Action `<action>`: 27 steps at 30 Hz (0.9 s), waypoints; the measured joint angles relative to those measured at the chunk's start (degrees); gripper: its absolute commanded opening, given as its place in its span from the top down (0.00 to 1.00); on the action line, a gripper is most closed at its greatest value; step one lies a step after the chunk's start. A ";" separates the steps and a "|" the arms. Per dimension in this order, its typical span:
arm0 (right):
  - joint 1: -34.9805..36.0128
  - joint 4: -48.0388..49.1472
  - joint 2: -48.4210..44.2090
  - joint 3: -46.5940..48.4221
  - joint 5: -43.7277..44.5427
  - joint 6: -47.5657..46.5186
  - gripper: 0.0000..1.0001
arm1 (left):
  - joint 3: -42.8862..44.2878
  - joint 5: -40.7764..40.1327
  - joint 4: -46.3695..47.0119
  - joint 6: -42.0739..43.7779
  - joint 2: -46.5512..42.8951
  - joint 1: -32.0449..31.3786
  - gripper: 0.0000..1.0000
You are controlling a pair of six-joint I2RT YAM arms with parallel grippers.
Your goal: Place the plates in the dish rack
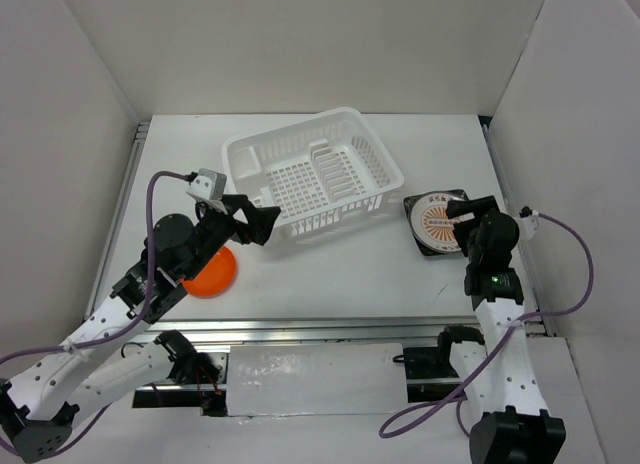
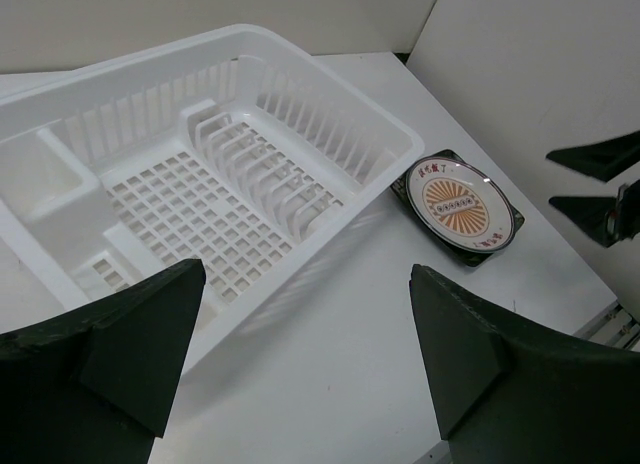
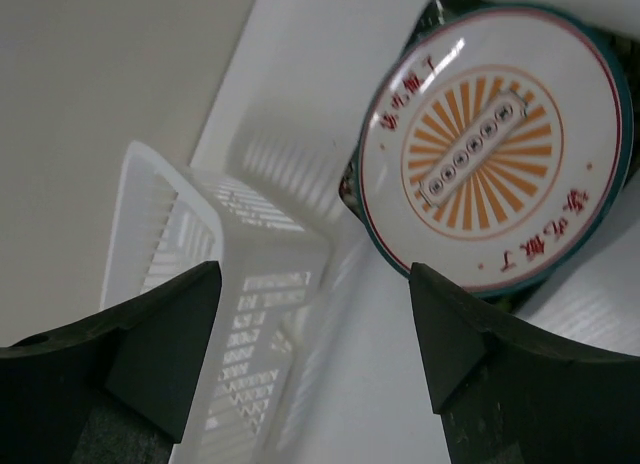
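The white dish rack [image 1: 310,179] stands mid-table and holds no plates; it also shows in the left wrist view [image 2: 330,89] and the right wrist view [image 3: 190,254]. The white sunburst plate [image 1: 438,224] lies on the dark square plate [image 1: 413,206] to the right of the rack, as both wrist views show [image 2: 455,201] [image 3: 490,144]. The orange plate [image 1: 215,276] lies flat at the front left, partly hidden under my left arm. My left gripper [image 1: 268,224] is open and empty by the rack's front left side. My right gripper [image 1: 462,219] is open and empty above the stacked plates.
White walls enclose the table at the back, left and right. A metal rail [image 1: 350,329] runs along the near edge. The right gripper's fingers [image 2: 600,184] show at the right of the left wrist view.
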 measured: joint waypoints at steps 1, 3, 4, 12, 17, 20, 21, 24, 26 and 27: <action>-0.22 0.09 -0.37 -1.70 -1.22 0.90 0.17 | -0.26 -0.57 0.00 -0.28 -0.31 0.00 0.04; -0.37 0.04 -0.66 -4.46 -3.17 2.71 0.17 | -0.46 -1.62 -0.04 -1.07 -0.44 0.00 0.03; -0.42 0.17 -0.66 -5.42 -3.98 3.50 0.17 | -0.46 -2.12 -0.09 -1.25 -0.37 0.00 0.03; -0.74 1.84 -1.55 -11.63 -5.81 9.53 0.18 | -0.46 -3.91 -0.28 -2.58 2.23 0.00 0.01; -1.81 1.81 -0.79 -14.03 -4.79 13.31 0.18 | -0.46 -4.59 -0.48 -2.60 3.13 0.00 0.01; -2.97 1.90 1.84 -14.05 -4.26 15.02 0.19 | -0.46 -5.01 -0.48 -2.60 3.13 0.00 0.01; -3.19 1.92 2.62 -14.10 -4.24 15.43 0.19 | -0.46 -5.09 -0.50 -2.60 3.13 0.00 0.00; -3.43 2.82 4.24 -14.84 -4.20 16.70 0.20 | -0.46 -5.44 -0.48 -2.60 3.21 0.00 0.00; -3.48 3.50 5.44 -15.52 -4.11 17.55 0.20 | -0.46 -5.51 -0.48 -2.60 3.28 0.00 0.01; -3.48 3.85 6.03 -15.80 -4.07 17.81 0.20 | -0.46 -5.53 -0.48 -2.60 3.32 0.00 0.01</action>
